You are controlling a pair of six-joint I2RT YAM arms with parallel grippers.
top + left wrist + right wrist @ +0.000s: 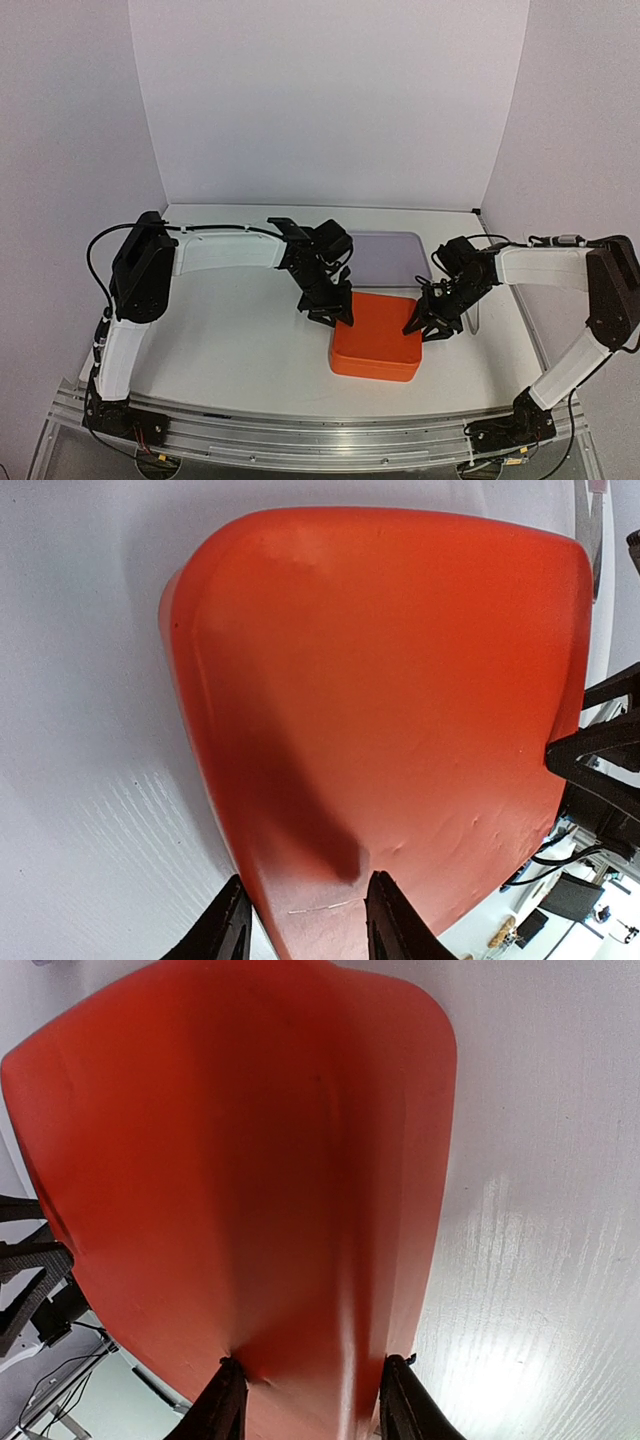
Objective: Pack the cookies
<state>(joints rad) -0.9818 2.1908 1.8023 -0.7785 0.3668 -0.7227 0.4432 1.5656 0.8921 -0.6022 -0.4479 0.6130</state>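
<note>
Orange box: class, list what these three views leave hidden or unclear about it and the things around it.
- Cookies: none seen in any view; the box's opaque orange shell hides any contents.
- Left tool: in the left wrist view the bottom edge cuts off its fingers, so its grip on the box is unclear.
- Right tool: right wrist view, likewise.
- Pale tray: in the top view the left tool covers a corner; too faint to identify.

Orange box opaque, contents unseen in every view. Wrist views crop its near end and the jaws' bases; grip vs hover can't tell.
</note>
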